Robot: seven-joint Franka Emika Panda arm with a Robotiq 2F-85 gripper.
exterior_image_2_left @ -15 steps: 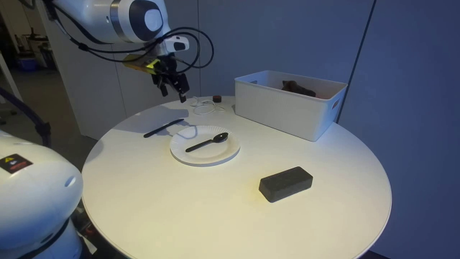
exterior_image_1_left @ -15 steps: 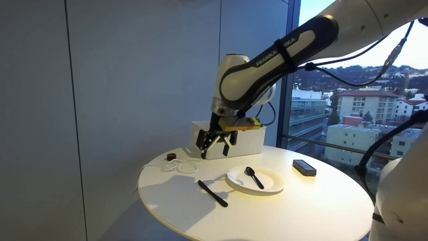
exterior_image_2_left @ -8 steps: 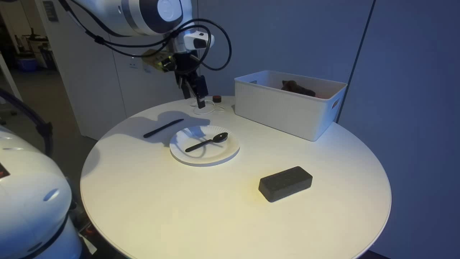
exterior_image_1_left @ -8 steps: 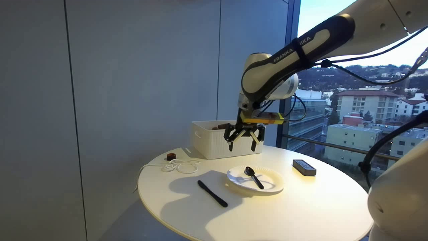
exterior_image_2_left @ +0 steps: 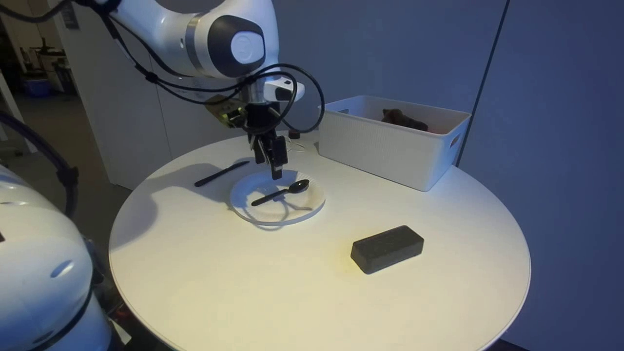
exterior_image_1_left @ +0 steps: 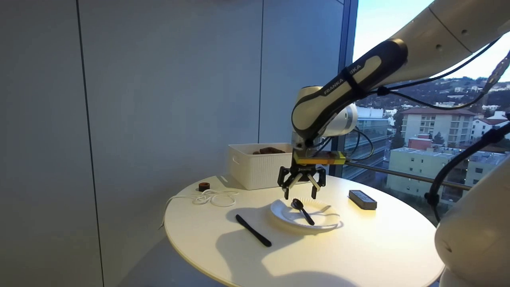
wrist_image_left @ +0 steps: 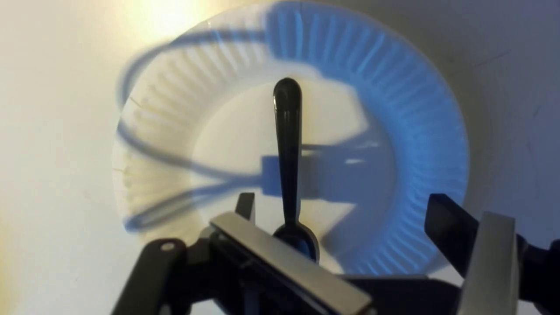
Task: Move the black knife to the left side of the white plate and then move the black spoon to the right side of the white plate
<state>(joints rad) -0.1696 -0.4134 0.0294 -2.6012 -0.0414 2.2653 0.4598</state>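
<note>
The black spoon lies on the white plate; the spoon (exterior_image_1_left: 303, 212) (exterior_image_2_left: 281, 193) and the plate (exterior_image_1_left: 281, 218) (exterior_image_2_left: 243, 214) show in both exterior views. The black knife (exterior_image_1_left: 253, 230) (exterior_image_2_left: 222, 174) lies flat on the table beside the plate, apart from it. It is out of the wrist view. My gripper (exterior_image_1_left: 300, 195) (exterior_image_2_left: 269, 168) is open and empty, pointing down above the plate near the spoon's bowl end. In the wrist view the spoon (wrist_image_left: 288, 148) lies between the open fingers (wrist_image_left: 341, 203), nearer the left one. Its bowl is partly hidden by the gripper. The plate's ribbed rim (wrist_image_left: 424, 127) surrounds it.
A white box (exterior_image_1_left: 255, 171) (exterior_image_2_left: 380, 151) with a brown thing inside stands at the table's edge by the wall. A chunky black block (exterior_image_1_left: 362, 199) (exterior_image_2_left: 387, 248) lies on the round white table (exterior_image_2_left: 273, 292). A white cable (exterior_image_1_left: 217, 198) and a small dark roll (exterior_image_1_left: 204, 186) lie near the edge.
My gripper has moved sideways across to above the plate and then come down closer to the spoon. It stays open. The knife, spoon and plate have not moved.
</note>
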